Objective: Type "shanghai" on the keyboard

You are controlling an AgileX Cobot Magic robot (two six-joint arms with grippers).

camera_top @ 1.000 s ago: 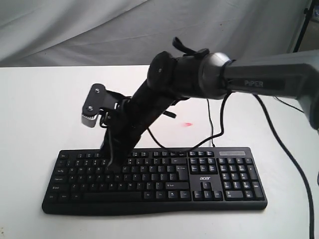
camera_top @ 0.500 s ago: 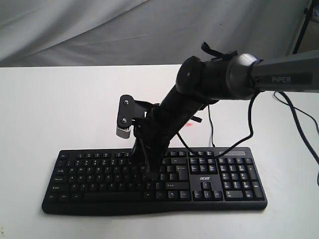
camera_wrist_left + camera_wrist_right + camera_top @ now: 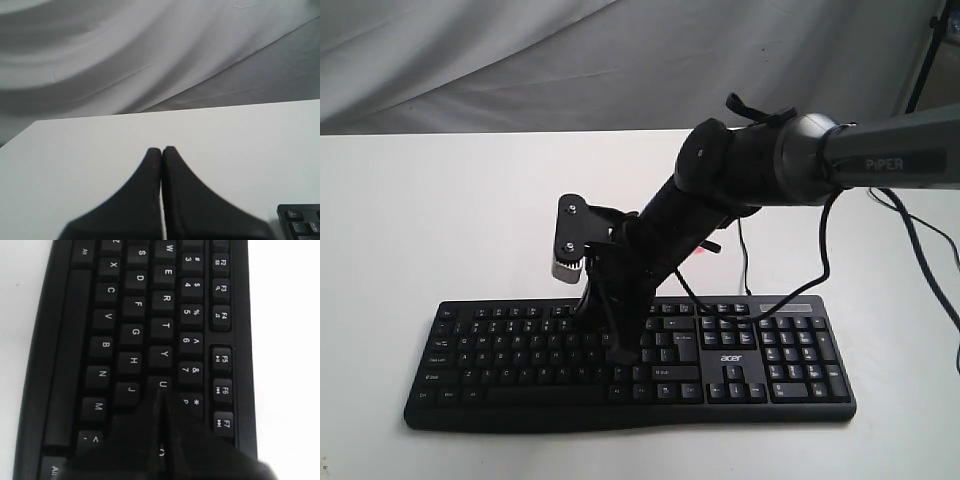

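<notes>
While set for poking single keys: right pincer (image 3: pixel 161 392), pressed together into one narrow point, angled down onto keyboard (image 3: pixel 520 372), tip just past U key (image 3: pixel 162 384). Probably aimed at I, last letter of the word, hidden beneath the tip. Keyboard flat on white counter (image 3: pixel 420 220), legends facing the exterior camera. Left pincer (image 3: pixel 161 150), likewise pressed together, held over the counter, apart from the keyboard corner. Containers: none seen.

right arm (image 3: pixel 880 150) is reaching in from the right side and bending steeply down at the wrist (image 3: pixel 655 235), right gripper (image 3: pixel 620 352) is pointing tip-down with jaws pressed together, left gripper (image 3: pixel 161 151) is sitting pinched tight too
</notes>
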